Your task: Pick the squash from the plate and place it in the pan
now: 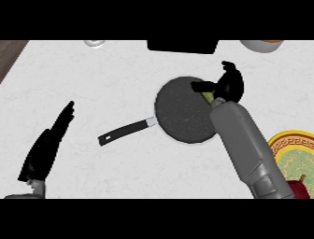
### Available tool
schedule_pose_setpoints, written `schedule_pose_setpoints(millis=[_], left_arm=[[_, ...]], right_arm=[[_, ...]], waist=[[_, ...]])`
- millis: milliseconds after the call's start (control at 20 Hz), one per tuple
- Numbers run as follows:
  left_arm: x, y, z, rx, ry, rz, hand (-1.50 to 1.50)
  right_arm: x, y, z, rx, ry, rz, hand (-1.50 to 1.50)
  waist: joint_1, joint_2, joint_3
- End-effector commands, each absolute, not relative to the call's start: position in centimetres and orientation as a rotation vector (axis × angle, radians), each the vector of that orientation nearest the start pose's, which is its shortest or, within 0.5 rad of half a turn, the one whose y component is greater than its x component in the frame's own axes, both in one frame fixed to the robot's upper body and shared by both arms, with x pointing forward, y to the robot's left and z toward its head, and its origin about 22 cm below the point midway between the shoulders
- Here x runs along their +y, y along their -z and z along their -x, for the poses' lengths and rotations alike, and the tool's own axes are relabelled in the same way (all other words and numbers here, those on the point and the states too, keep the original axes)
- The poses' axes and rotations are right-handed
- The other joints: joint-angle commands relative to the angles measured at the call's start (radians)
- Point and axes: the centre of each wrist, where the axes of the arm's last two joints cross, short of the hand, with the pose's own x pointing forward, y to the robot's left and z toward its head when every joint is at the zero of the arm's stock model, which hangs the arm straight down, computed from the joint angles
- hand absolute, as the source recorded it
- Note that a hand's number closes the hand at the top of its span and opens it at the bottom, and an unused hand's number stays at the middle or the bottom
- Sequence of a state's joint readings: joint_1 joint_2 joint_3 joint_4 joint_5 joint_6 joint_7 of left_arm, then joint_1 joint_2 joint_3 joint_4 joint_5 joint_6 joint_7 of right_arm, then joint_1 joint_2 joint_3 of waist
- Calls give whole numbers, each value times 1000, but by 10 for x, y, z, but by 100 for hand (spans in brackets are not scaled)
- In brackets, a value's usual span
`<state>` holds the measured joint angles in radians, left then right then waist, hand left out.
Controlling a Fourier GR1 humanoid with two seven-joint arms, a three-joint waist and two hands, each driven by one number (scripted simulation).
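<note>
1. Our right hand (227, 84) curls round the squash (207, 97), a green sliver showing beneath its thumb.
2. The pan (177, 112) lies under that hand, spreading leftward.
3. Our left hand (46, 149) rests straight-fingered, well apart.

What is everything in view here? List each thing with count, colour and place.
counter: one, white marbled, fills most of the view
pan: one, dark speckled with a black handle, centre of the counter
squash: one, only a yellow-green sliver shows, held over the pan's right edge
plate: one, yellow rim and green middle, right edge, cut off
dark red object: one, on the plate's lower part; cannot tell what it is
black object: one, top centre, cut off
pale vessel: one, top right, cut off
small silvery object: one, top left
left hand: one, black, fingers straight, resting at left
right hand: one, black, curled round the squash
</note>
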<state>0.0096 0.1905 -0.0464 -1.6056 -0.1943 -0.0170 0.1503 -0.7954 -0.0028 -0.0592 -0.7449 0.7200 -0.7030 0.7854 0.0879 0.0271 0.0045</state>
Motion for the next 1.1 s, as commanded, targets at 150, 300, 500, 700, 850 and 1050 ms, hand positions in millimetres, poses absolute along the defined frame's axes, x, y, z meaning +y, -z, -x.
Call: schedule_pose_setpoints(millis=[150,300,500,700,850,1050], left_arm=[[267,-21,-249,-1424,334,-297,0],[264,-7,-236,-1410,309,-300,0],[273,-12,-221,-1386,283,-321,0],[298,-8,-230,-1377,245,-355,0],[284,-3,-225,-1384,236,-344,0],[284,-14,-216,-1377,234,-372,0]], right_arm=[[-134,-47,-413,-1227,397,982,-150],[-138,-41,-415,-1236,521,1038,-150],[-154,-33,-408,-1217,671,1083,-150],[-170,-5,-375,-1210,740,1098,-150],[-177,12,-337,-1261,749,1116,-150],[-202,21,-290,-1292,684,1174,-150]], waist=[[-18,-4,-2],[-22,-8,-2],[-57,-25,-3],[-90,-32,-4],[-100,-36,-4],[-116,-41,-6]])
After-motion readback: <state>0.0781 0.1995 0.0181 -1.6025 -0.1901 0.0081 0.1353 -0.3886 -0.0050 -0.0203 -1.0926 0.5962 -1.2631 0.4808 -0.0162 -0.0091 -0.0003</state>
